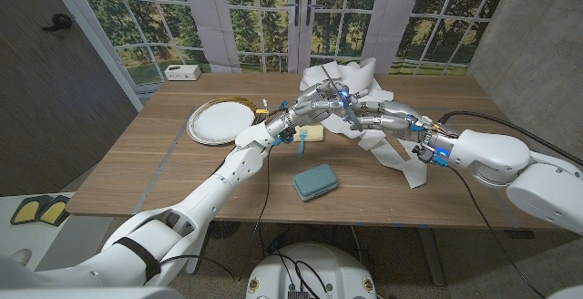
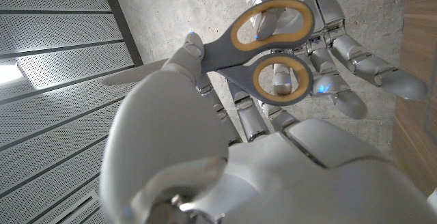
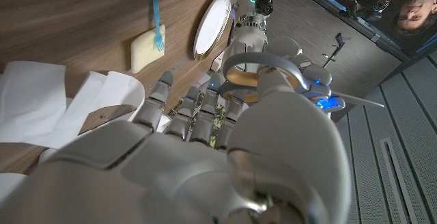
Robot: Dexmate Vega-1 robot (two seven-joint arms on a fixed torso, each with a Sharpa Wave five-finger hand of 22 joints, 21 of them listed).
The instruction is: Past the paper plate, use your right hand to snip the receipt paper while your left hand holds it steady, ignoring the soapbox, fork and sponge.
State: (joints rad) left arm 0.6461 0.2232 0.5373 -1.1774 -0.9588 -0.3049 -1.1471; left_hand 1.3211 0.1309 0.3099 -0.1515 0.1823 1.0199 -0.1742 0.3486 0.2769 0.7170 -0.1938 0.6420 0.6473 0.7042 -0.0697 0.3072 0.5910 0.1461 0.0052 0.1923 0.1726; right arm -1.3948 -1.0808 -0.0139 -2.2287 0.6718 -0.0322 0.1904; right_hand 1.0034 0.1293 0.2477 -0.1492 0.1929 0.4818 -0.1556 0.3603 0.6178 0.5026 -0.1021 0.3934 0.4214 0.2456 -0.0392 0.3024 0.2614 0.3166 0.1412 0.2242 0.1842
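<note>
Currently both hands meet above the receipt paper (image 1: pixel 378 135), which lies crumpled on the table (image 1: pixel 182 176) past the paper plate (image 1: pixel 221 119). Our left hand holds the scissors (image 2: pixel 263 50). Our right hand is partly open.

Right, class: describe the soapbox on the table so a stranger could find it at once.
Start at the wooden table and go to its near edge, in front of the two robot hands. The soapbox lies there alone, a teal rounded rectangular case. The sponge farther back is pale yellow, and the paper plate is round and white.
</note>
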